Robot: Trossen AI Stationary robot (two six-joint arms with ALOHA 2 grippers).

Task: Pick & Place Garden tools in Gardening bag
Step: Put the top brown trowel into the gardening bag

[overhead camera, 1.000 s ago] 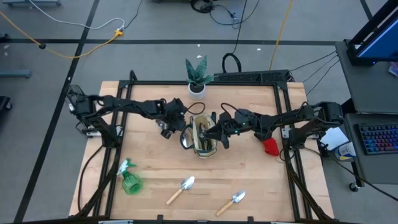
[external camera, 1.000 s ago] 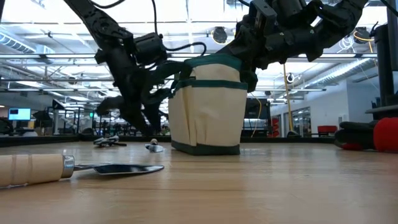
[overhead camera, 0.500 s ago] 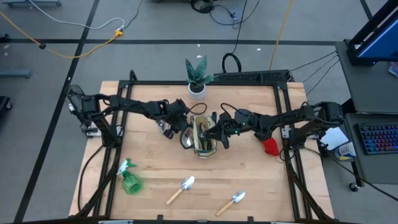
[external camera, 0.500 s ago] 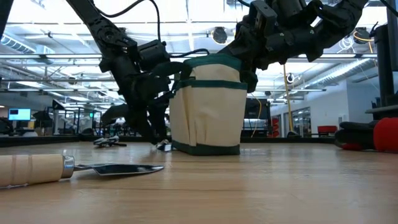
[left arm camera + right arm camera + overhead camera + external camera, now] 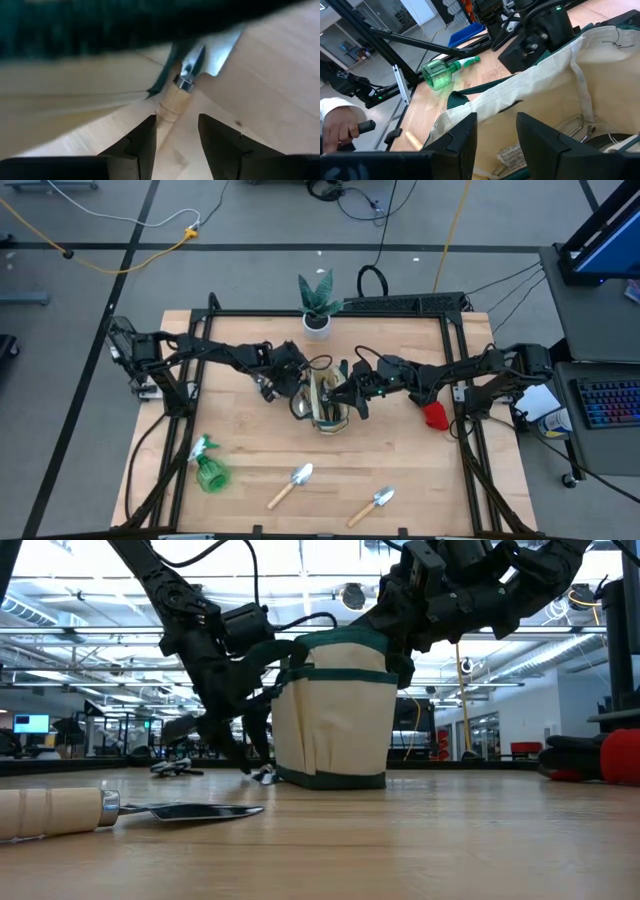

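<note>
The gardening bag [image 5: 328,404], beige with dark green trim, stands upright on the table's middle. A hand tool with a pale wooden handle [image 5: 171,102] and silver head [image 5: 220,52] lies on the table against the bag's left foot. My left gripper [image 5: 177,135] is open and slants down at it, one finger on either side of the handle's free end. My right gripper [image 5: 345,393] is at the bag's right rim and looks into the bag [image 5: 580,100]. Metal tools [image 5: 585,129] lie inside. My left gripper: I cannot tell whether its fingers [image 5: 145,137] touch the handle's end. My right gripper has the bag's right rim with its green trim [image 5: 506,173] between its two fingers, coming nearly level from the table's right. The fingers hide the place of contact. The bag stays upright, its base on the table.
A green spray bottle [image 5: 210,471] lies near the left front. Two trowels [image 5: 293,483] [image 5: 375,502] lie near the front edge. A red item [image 5: 435,416] sits at the right, a potted plant [image 5: 318,302] at the far edge. A person's hand [image 5: 340,127] shows beyond the table.
My left gripper has sunk a little toward the table beside the bag's left foot and rolled about its own line, closing in on the tool's handle. Its fingers stay open. The bag has not moved, but the tool has shifted a little toward the bag's foot.
</note>
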